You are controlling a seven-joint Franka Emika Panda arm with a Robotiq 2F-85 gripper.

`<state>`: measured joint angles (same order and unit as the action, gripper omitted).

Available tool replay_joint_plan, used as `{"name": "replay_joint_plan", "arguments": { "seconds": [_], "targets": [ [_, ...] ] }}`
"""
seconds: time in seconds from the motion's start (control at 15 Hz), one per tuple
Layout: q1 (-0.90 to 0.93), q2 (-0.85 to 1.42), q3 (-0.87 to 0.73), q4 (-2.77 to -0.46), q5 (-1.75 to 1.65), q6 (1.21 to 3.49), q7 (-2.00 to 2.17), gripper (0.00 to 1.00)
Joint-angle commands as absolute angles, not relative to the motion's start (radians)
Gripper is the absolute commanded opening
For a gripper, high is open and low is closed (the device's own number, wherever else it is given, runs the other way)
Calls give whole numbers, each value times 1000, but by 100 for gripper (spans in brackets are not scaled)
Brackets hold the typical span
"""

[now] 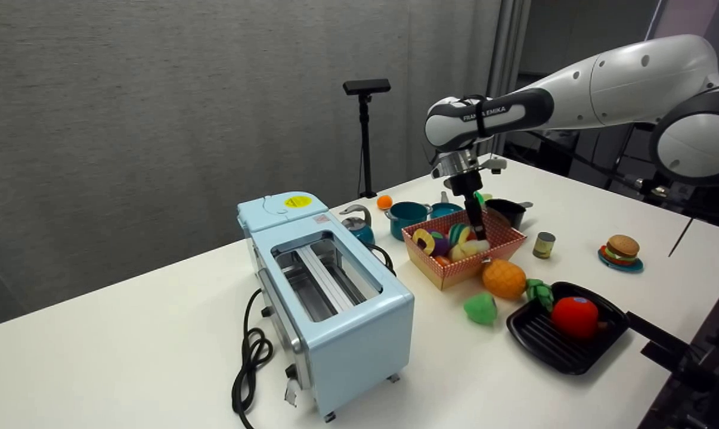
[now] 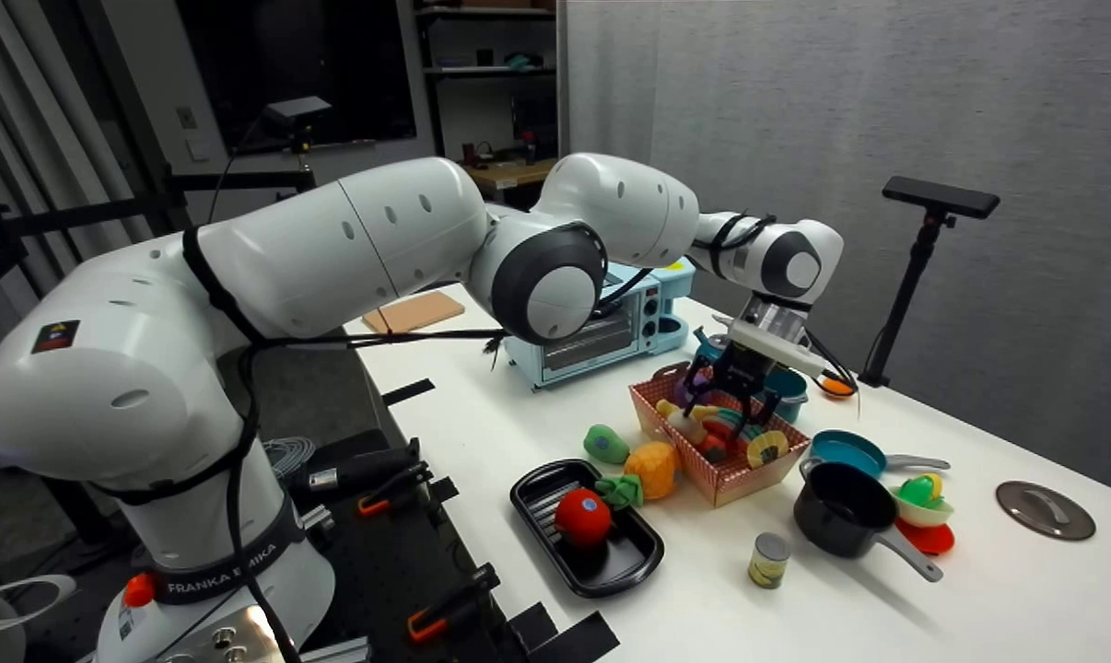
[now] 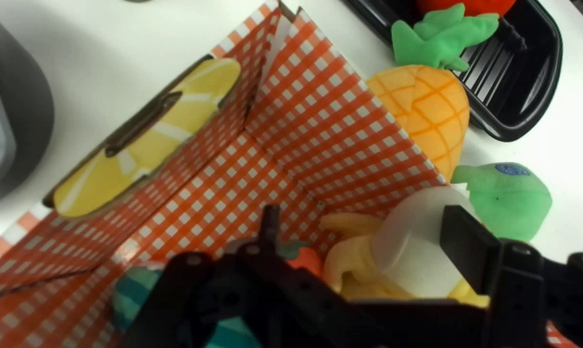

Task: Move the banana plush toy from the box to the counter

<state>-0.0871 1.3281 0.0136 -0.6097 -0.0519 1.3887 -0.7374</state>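
The banana plush toy (image 3: 354, 258) lies in the box, a peeled banana with yellow peel and a whitish end. It also shows in both exterior views (image 1: 468, 248) (image 2: 686, 425). The box (image 3: 320, 96) has red-and-white checked sides and stands on the white counter (image 1: 157, 351); it also shows in both exterior views (image 1: 425, 265) (image 2: 749, 481). My gripper (image 3: 369, 232) is open and reaches down into the box, fingers wide apart over the banana. One finger overlaps the whitish end; I cannot tell if it touches. The gripper's body hides the banana's lower part.
Several other toys share the box. An orange pineapple toy (image 1: 504, 279), a green toy (image 1: 480, 308) and a black tray (image 1: 550, 348) with a red toy stand beside it. A blue toaster (image 1: 359, 339), a black pot (image 2: 846, 506) and a can (image 2: 768, 560) are nearby.
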Motion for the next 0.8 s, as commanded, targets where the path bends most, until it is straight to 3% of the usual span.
{"name": "replay_joint_plan", "arguments": {
  "seconds": [0.0,0.73],
  "targets": [
    [-88,1355,-7,-572,-68,1383,-739,94],
    [-86,1362,-28,-566,-67,1394,-750,93]
  ]
}}
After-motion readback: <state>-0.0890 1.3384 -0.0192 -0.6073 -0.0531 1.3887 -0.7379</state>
